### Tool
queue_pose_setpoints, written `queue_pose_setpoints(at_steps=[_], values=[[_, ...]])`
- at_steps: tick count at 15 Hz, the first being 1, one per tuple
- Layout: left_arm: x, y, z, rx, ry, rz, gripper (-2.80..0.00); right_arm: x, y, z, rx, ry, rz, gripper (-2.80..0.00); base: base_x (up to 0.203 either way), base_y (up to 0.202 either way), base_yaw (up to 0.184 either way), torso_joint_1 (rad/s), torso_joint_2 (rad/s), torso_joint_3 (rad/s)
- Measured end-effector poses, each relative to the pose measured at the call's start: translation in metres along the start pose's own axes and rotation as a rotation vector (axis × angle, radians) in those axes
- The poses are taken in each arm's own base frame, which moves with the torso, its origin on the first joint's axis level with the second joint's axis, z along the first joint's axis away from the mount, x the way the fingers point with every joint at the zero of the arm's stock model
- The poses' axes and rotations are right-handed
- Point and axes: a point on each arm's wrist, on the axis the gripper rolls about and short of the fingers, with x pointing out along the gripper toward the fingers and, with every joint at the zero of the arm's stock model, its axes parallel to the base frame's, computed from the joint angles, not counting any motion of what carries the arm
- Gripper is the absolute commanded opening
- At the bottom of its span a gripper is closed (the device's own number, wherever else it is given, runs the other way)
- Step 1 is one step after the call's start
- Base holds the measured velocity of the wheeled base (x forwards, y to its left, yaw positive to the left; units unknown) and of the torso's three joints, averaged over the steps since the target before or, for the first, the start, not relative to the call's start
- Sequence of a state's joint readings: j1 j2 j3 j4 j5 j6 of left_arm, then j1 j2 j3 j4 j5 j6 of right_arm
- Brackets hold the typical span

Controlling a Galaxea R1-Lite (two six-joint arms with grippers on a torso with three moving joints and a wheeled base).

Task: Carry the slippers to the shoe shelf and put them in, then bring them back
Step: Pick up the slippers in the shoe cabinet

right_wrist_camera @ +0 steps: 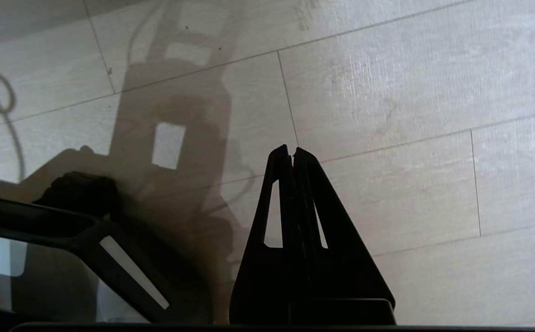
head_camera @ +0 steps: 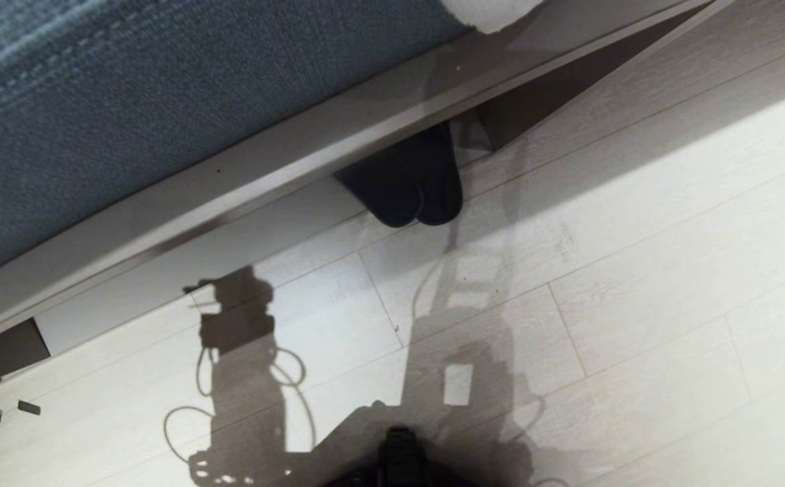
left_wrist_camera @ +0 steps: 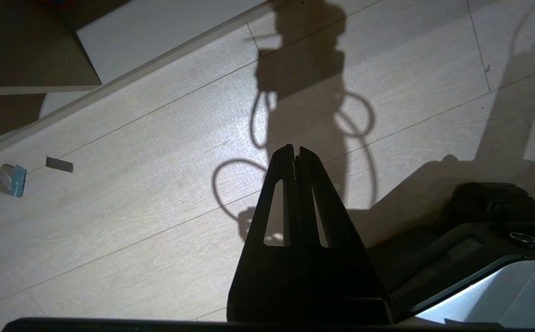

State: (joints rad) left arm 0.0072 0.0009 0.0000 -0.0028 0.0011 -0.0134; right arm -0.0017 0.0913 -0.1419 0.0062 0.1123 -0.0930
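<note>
Pale plank floor; slippers half under the far bench. Left end effector and right end effector closed, empty. Nothing picked up yet.

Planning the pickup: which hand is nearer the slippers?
Right, going by the shadows. Slippers lie by the bench, ahead. Right hand hangs over floor on their side; left hand over floor farther left. Neither touches them.

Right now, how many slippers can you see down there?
2: the slippers lie side by side on the floor, toes poking out from under the bench edge; their backs are hidden beneath it.
</note>
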Motion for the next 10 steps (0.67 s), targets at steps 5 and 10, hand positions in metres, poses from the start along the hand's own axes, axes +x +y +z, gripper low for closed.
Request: queue_pose_setpoints(at_steps=[5,10], values=[[0.0,0.0,0.0,0.0,0.0,0.0,-2.8,0.048,-0.008,0.054,-0.033,0.076,0.111,-2.8,0.0,0.0,0.0,0.0,0.0,0.0],[0.0,0.0,0.0,0.002,0.0,0.0,-2.8,0.14,-0.012,0.091,-0.028,0.082,0.332,-2.8,0.0,0.0,0.0,0.0,0.0,0.0]])
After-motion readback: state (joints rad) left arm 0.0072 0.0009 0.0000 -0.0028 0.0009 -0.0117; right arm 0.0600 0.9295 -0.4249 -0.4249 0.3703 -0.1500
